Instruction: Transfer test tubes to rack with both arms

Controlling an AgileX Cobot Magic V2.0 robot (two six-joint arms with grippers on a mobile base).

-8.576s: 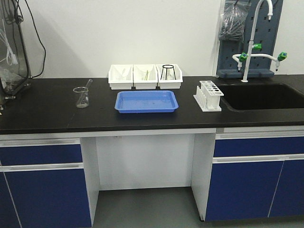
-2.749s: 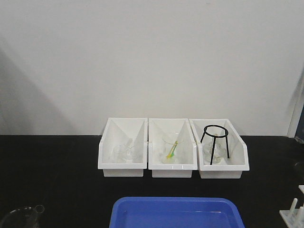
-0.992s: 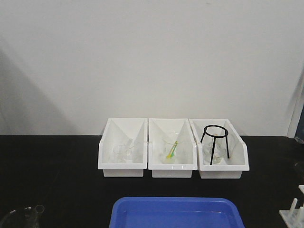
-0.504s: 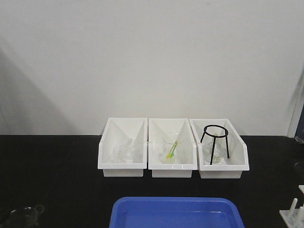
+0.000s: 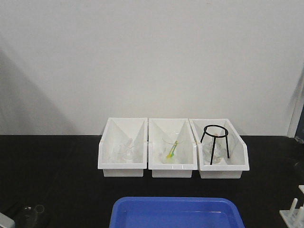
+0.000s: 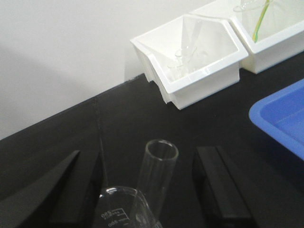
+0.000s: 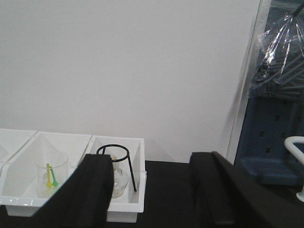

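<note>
1. Setting: black tabletop against a plain white wall.
2. Left hand: released. Its two black fingers stand wide apart, one on each side of a test tube, neither touching it.
3. Test tube: clear glass, open mouth up. It leans in a glass beaker directly under the left hand, at the left end of the tabletop.
4. Blue tray: near the right of the beaker, front centre.
5. Bins: three white open-front bins in a row behind the tray, holding glassware. The right one also holds a black tripod.
6. Right hand: released, nothing between the fingers, held above the tabletop and facing the right-hand bin.
7. Rack: white, pegs up, only partly in view at the far right edge and well apart from the tube. No tube can be seen in the part that shows.
8. Step in hand, as judged: reach for the first pick-up, with the grasp not yet made.
9. Next move calls for:
   - easing the fingers down around the tube's upper wall;
   - clenching gently on the glass;
   - drawing it out along its lean, clear of the beaker rim;
   - carrying it rightward, probably passing it to the right hand for the rack.
</note>
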